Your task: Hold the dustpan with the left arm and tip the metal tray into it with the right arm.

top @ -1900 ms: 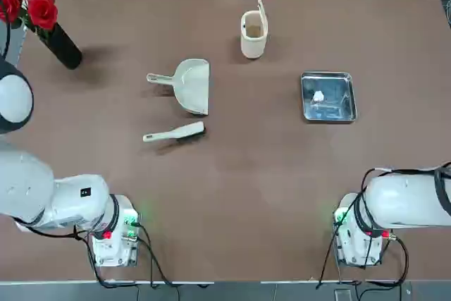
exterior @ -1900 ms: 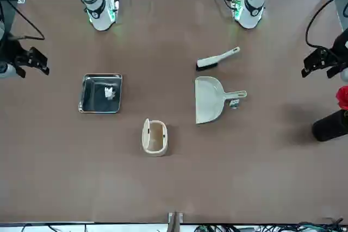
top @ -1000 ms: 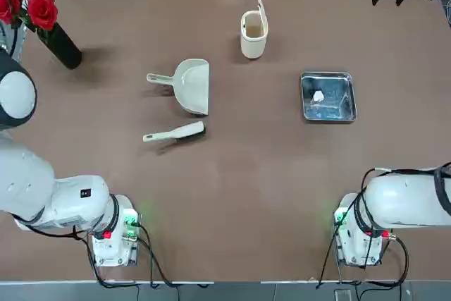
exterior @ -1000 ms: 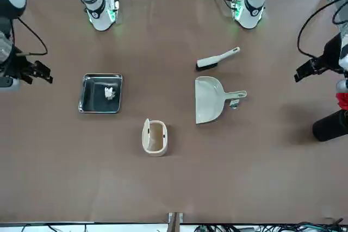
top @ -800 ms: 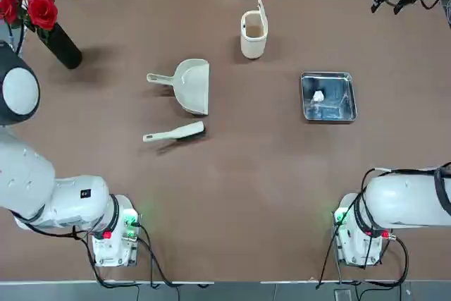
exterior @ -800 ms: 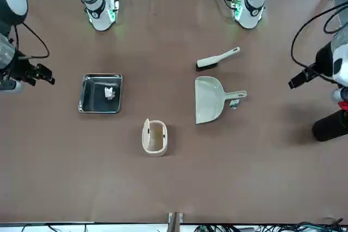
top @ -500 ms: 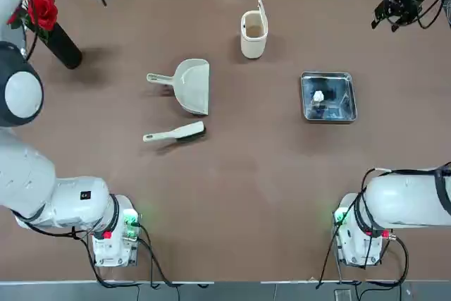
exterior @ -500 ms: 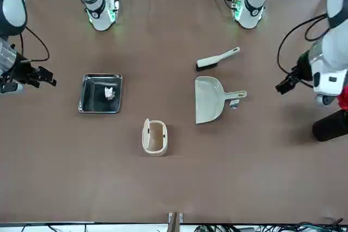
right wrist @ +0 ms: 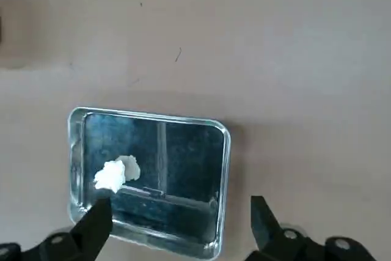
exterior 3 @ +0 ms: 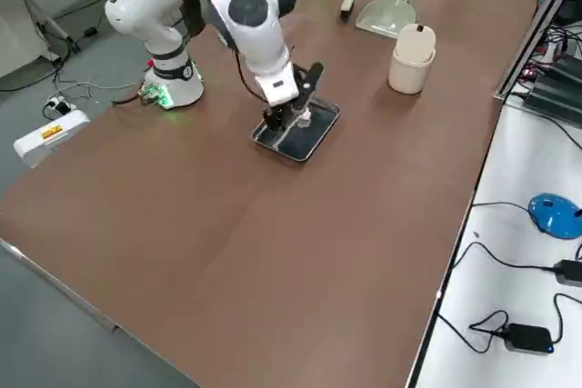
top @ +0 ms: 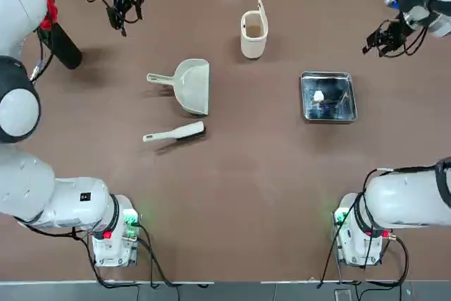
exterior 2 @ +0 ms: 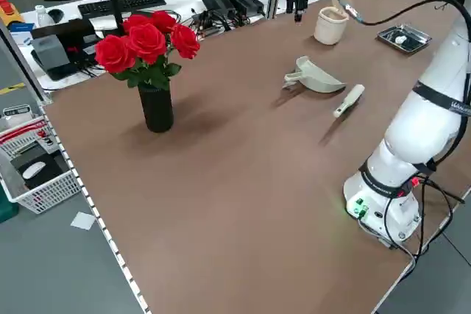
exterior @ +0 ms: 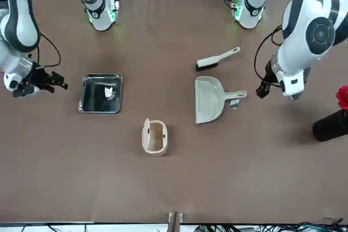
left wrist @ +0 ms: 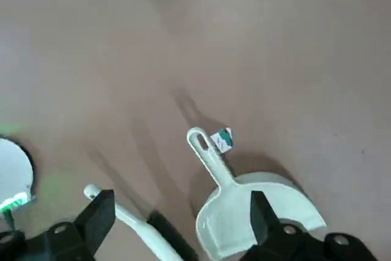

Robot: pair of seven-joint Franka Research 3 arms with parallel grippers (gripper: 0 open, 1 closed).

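From overhead, the cream-white plastic dustpan (top: 192, 85) lies flat left of centre, its stubby handle pointing toward the table's left edge, the slim cream hand brush (top: 174, 132) just below it and the cream cylindrical bin (top: 254, 32) beyond; the shiny square steel tray (top: 328, 96) sits well apart on the right, a small white scrap in it. The left gripper (top: 121, 13) hangs far from the dustpan, the right gripper (top: 381, 41) off the tray's far corner, so neither thing is held. The front view adds what the top hides: the left gripper (exterior: 262, 90) is still high above the table, the right gripper (exterior: 50, 82) well above the tray's rim. The left wrist view shows jaws spread wide with handle and brush both between them; the risk, I judge, is closing on the brush or nudging the dustpan askew. The right wrist view shows jaws spread over the low rim; a shallow bite could slip and spill the scrap onto the table.
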